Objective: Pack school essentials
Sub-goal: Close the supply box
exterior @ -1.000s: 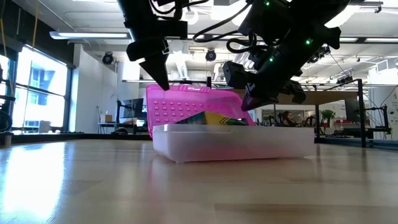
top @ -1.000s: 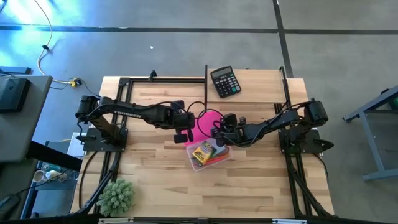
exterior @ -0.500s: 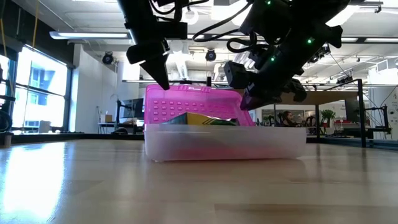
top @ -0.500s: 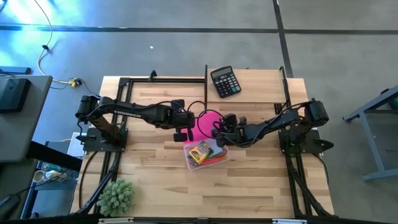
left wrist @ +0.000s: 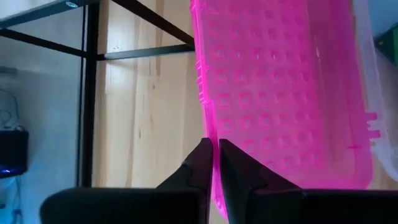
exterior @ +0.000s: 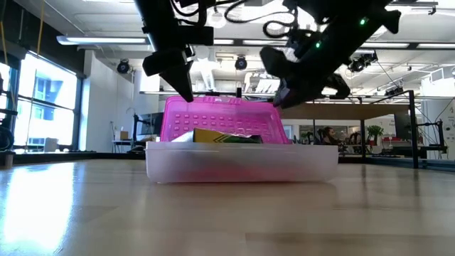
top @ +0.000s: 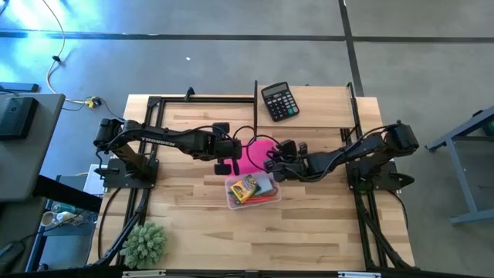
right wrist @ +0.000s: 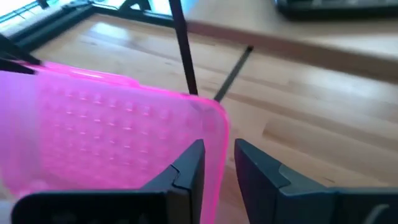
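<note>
Now both my arms reach toward the worktop's (top: 193, 224) middle. My left fingers (left wrist: 214, 163) pinch the pink lid's (top: 256, 152) edge at its 9 o'clock side; my right fingers (right wrist: 217, 165) straddle its corner at 3 o'clock, slightly parted. Pale wood planks carry a calculator (top: 279, 101) at 12 o'clock and a plant ball (top: 144, 243) at 7. At centre, the clear box (top: 252, 191) holds a yellow-green crayon box (top: 245, 187) and something red, its lid tilted up behind.

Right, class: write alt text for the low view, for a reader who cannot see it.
A clear plastic box sits on the wooden table with its pink lid raised and a yellow-green crayon box inside. The left claw and right claw come from above to the lid's top corners.
</note>
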`<act>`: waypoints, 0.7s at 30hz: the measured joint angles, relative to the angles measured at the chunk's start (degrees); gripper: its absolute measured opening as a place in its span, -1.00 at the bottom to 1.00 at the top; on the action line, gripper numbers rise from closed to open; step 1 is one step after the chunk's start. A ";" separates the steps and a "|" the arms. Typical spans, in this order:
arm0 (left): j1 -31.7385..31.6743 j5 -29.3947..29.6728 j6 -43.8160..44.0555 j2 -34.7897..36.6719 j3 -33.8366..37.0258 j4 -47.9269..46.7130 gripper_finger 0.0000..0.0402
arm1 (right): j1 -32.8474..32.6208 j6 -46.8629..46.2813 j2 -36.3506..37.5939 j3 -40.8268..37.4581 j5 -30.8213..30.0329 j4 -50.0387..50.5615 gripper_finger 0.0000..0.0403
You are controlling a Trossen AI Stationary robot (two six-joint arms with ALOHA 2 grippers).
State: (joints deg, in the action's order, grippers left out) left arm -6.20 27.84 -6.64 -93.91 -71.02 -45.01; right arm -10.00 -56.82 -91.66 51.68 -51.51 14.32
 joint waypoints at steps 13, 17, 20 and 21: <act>0.02 1.57 -9.99 0.00 0.00 2.34 -0.93 | -0.82 12.31 7.79 0.00 -3.45 0.77 -0.60; 0.74 1.63 -11.11 0.00 0.00 2.92 -0.93 | 1.23 19.57 10.47 0.00 -1.17 1.26 -0.60; 1.83 2.54 -11.07 0.00 0.00 2.92 -0.93 | 3.95 25.88 12.69 0.00 5.27 1.39 -0.60; 2.32 3.01 -11.08 0.00 0.00 2.91 -0.93 | 5.04 27.85 13.32 0.00 8.28 1.35 -0.60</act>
State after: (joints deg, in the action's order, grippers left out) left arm -3.87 30.86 -17.72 -93.91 -71.02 -42.11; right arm -4.96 -28.97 -78.34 51.68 -43.23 15.66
